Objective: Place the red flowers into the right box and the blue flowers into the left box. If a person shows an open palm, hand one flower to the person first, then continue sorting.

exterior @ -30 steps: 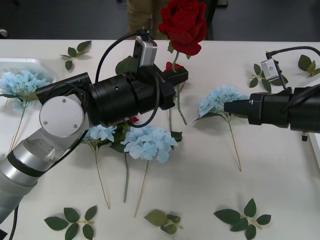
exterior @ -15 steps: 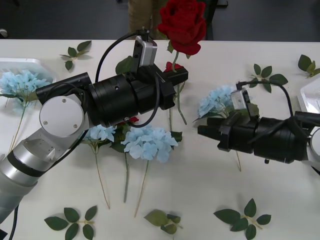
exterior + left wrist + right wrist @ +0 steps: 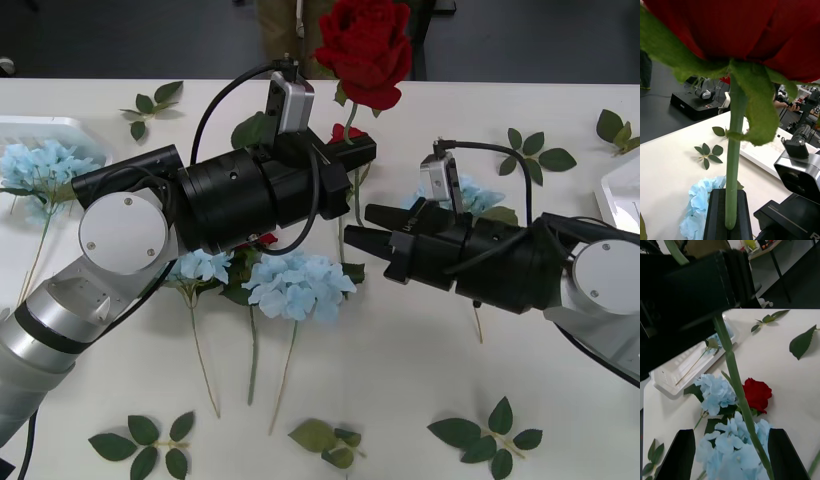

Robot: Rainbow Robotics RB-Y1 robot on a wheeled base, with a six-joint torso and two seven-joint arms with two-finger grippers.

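The left gripper [image 3: 352, 152] is clamped on the stem of a red rose [image 3: 366, 45], holding it upright above the table centre, with the head toward 12 o'clock of the gripper in the front view. The right gripper [image 3: 362, 228] sits just at 5 o'clock of that grasp, its black fingers [image 3: 680, 459] spread wide with the stem [image 3: 738, 384] running up between them in the right wrist view.

The likely trouble is a handover that misses. The stem is thin and lies nearer one finger than the other, so a closing grip may push it aside instead of catching it. If the left gripper lets go before the right has a firm hold, the rose would fall among the blue flowers [image 3: 295, 285] lying under both arms. The two wrists are close, and a small reach forward could knock them together.

A second rose [image 3: 757, 393] lies on the table among the blue heads, and the left box [image 3: 40, 127] at 9 o'clock already has a blue flower [image 3: 38, 165] at its rim
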